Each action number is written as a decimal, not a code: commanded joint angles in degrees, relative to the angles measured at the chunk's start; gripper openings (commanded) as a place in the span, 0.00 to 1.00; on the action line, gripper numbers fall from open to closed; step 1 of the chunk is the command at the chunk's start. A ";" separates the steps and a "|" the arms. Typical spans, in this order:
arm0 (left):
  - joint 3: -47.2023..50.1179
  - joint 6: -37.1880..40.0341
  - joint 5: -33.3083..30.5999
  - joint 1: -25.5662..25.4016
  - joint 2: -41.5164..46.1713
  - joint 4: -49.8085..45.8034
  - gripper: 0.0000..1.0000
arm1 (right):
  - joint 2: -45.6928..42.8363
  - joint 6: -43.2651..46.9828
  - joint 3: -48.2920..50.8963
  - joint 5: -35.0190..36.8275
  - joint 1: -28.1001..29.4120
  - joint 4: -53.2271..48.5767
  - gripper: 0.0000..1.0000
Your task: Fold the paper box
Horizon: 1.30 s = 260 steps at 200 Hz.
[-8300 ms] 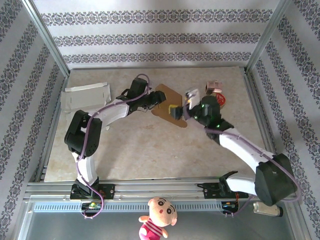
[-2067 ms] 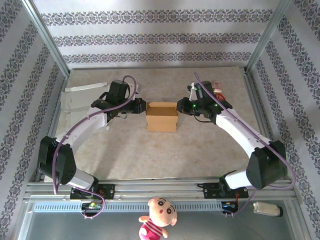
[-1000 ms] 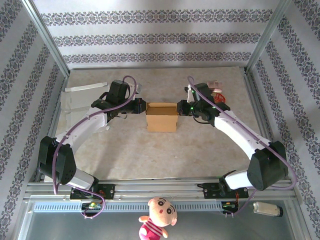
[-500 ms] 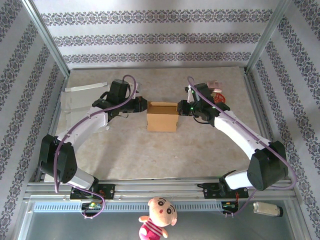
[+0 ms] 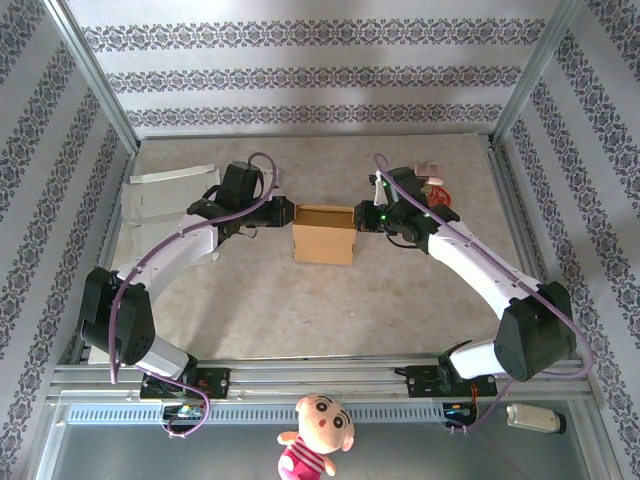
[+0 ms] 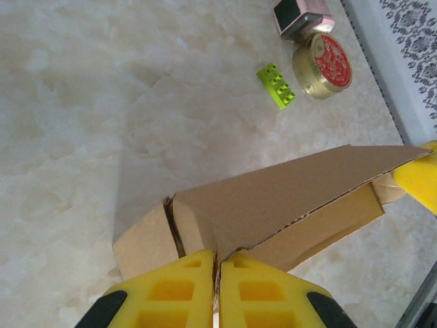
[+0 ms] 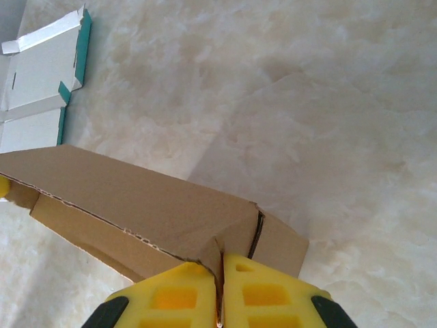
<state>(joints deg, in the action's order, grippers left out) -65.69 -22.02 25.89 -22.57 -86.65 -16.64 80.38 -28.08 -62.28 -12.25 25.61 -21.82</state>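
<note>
Clamping left-end flap of paper box [image 5: 323, 238] w/ left end effector [image 5: 284, 212], right-end flap w/ right end effector [image 5: 362, 217]; holding it btwn both arms, approx. mid surface [image 5: 300, 310].

1. No word, number or brand mark can be read on anything here.
2. The tape roll [image 6: 322, 65], at one o'clock in the left wrist view, has a red label; its print is too small to read.

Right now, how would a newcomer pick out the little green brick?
On the marble table, find the right rail. Near it lie a red-labelled tape roll and a pink box; the green brick lies just beside the roll, the only studded lime-green piece.
</note>
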 commanded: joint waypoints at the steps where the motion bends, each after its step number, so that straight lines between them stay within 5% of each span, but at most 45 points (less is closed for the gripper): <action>1: 2.89 1.13 -2.20 -0.49 -2.36 -5.58 0.09 | 0.30 0.95 1.85 0.35 0.67 -5.78 0.09; 51: 5.92 0.18 -1.23 -0.48 -0.10 -3.37 0.19 | -0.01 0.63 3.26 0.46 1.98 -4.85 0.16; 107: 6.07 -0.85 -0.18 -0.47 5.94 -0.76 0.43 | -3.03 0.11 1.12 -1.74 1.99 -4.54 0.41; 156: 5.73 -0.65 -3.54 -0.46 10.99 -1.10 0.47 | -6.60 1.91 1.04 -2.86 0.72 -4.47 0.54; 230: -1.42 -9.22 1.64 -0.46 2.00 0.04 0.38 | -4.66 0.13 0.03 -0.44 0.47 -2.12 0.27; 260: 0.18 -10.12 3.66 -0.46 -0.01 0.68 0.25 | -2.11 -0.82 1.40 -2.16 1.00 -1.34 0.19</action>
<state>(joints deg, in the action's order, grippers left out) -65.89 -29.93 26.37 -22.79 -85.78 -16.29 76.25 -28.10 -60.88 -14.20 26.37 -23.81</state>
